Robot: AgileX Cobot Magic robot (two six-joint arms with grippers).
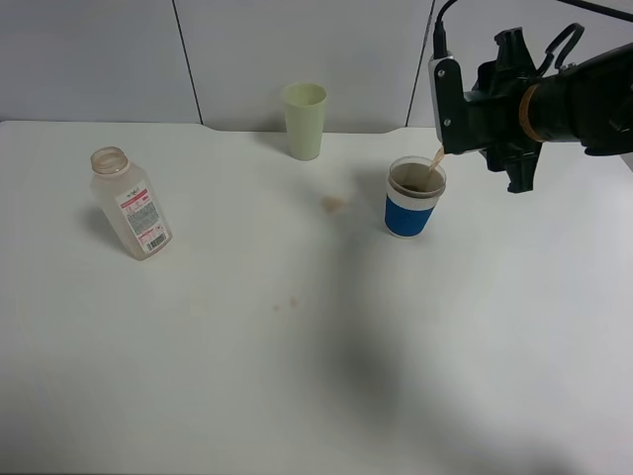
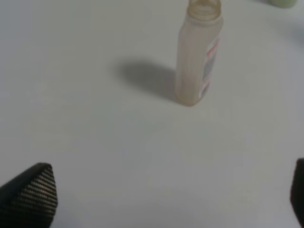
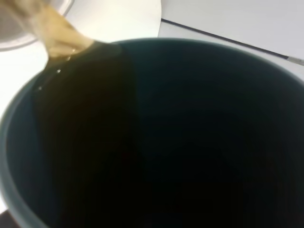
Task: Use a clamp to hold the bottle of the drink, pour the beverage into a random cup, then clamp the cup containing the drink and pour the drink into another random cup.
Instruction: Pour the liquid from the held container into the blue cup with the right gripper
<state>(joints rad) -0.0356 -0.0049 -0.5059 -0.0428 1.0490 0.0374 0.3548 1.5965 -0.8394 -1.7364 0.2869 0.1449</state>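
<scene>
My right gripper (image 1: 473, 111) is shut on a dark cup (image 1: 447, 104) and holds it tipped on its side above a blue-and-white cup (image 1: 412, 203). A thin brown stream (image 1: 436, 158) runs from the dark cup into the blue-and-white cup, which holds brown drink. The right wrist view looks into the dark cup (image 3: 166, 142), with drink running over its rim (image 3: 54, 35). The clear bottle (image 1: 130, 201), uncapped and almost empty, stands at the left and shows in the left wrist view (image 2: 197, 57). My left gripper (image 2: 164, 199) is open and empty, well short of the bottle.
A pale green cup (image 1: 305, 120) stands upright at the back near the wall. A small brown spill (image 1: 333, 203) lies left of the blue-and-white cup, and faint drops (image 1: 285, 303) lie mid-table. The left arm does not show in the exterior view.
</scene>
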